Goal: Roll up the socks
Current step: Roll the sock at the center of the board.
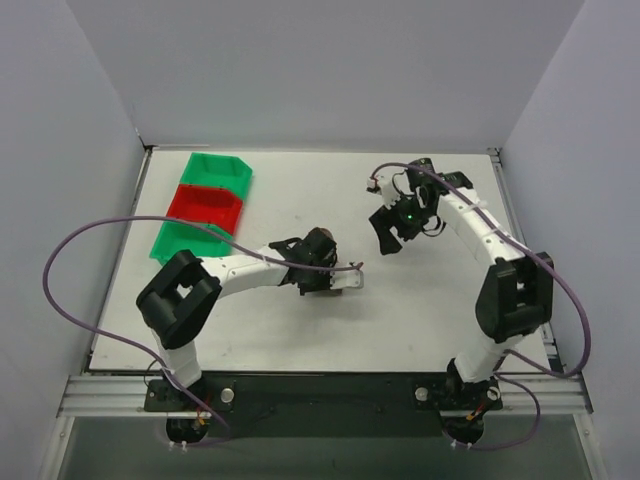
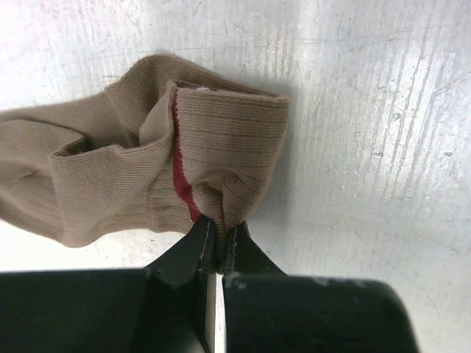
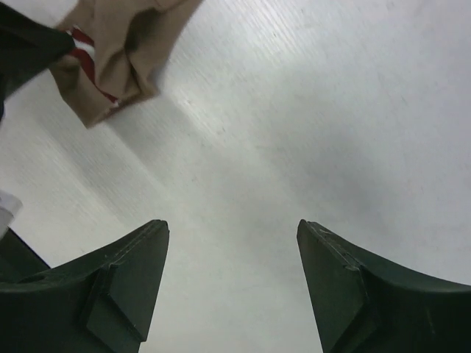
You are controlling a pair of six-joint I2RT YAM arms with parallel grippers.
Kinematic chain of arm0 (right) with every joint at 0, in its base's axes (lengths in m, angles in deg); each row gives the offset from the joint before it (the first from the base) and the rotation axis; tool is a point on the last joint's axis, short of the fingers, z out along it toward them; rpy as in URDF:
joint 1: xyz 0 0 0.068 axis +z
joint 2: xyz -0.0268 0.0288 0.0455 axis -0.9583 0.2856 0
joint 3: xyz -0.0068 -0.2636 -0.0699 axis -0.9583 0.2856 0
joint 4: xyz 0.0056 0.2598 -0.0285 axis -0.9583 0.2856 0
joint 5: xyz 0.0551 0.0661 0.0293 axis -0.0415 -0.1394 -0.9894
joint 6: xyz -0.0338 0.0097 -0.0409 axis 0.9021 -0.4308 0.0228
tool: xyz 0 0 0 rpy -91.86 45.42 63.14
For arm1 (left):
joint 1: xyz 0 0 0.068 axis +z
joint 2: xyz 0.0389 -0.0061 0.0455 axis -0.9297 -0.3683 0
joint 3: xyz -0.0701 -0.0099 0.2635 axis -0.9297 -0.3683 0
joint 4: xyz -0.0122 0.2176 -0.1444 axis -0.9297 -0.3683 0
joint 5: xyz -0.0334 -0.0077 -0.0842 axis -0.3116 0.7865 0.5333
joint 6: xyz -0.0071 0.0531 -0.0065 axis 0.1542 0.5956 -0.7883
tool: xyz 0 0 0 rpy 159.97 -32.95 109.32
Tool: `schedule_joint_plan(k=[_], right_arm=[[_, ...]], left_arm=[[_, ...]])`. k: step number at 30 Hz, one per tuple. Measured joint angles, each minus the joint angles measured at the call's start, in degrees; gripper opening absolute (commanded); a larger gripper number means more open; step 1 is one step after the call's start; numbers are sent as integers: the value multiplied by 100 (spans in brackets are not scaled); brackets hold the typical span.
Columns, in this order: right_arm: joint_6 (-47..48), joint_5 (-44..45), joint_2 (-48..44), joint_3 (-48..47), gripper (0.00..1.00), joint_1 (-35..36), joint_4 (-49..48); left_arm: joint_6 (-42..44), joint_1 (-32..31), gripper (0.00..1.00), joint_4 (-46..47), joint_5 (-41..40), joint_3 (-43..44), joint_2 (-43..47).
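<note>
The tan-brown sock point(image 2: 132, 169) lies folded over itself on the table, with a strip of its maroon cuff showing in the fold. My left gripper point(image 2: 219, 235) is shut on the folded edge nearest to it. In the top view the left gripper point(image 1: 320, 262) covers most of the sock point(image 1: 343, 284) near the table's middle. My right gripper point(image 3: 232, 228) is open and empty above bare table. The sock point(image 3: 118, 44) shows at the upper left of its view, well apart from its fingers. In the top view the right gripper point(image 1: 390, 235) hangs to the right of the sock.
Three small bins stand in a row at the far left: a green one point(image 1: 215, 172), a red one point(image 1: 205, 205) and a green one point(image 1: 185, 240). A purple cable point(image 1: 90, 240) loops over the left side of the white table point(image 1: 300, 330).
</note>
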Motion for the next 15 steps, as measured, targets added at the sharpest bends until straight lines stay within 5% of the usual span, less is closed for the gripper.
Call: schedule_joint_plan(k=[10,15], right_arm=[[575,839,-2142,2881,72,7,-1810],[1121,1360,-2809,3971,70,745,-2662]], left_arm=[[-304,896,0,-2253,1648,2181,-1364],[-431,1294,0,-3217,2498,3134,-2085]])
